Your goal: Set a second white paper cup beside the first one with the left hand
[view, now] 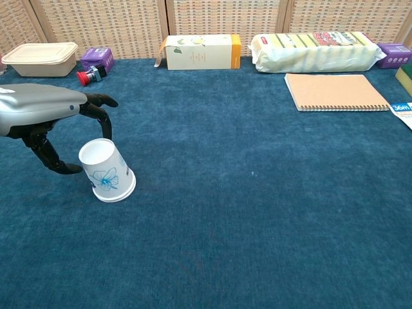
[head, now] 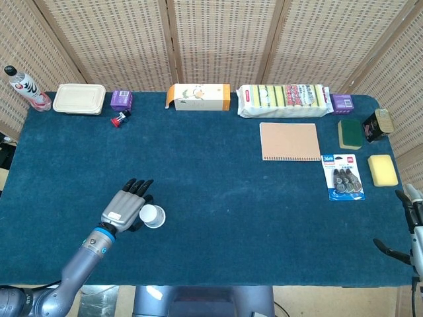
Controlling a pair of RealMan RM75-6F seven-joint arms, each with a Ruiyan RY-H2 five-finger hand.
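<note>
On the blue felt table [head: 218,172], the left hand [head: 125,209] curves spread fingers around the inverted white flower-printed paper cup [view: 106,170] near-left, contact unclear, while the right hand [head: 411,224], cut off by the frame, seems open.

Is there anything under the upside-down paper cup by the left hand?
Cannot tell. The cup stands rim-down on the blue table, so its inside is hidden. Only cloth shows around it; the left hand is curled beside it.

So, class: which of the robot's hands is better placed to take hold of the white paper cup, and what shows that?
The left. The left hand is right at the cup, fingers arched over and beside it. The right hand sits at the table's far right edge, well away from the cup.
</note>
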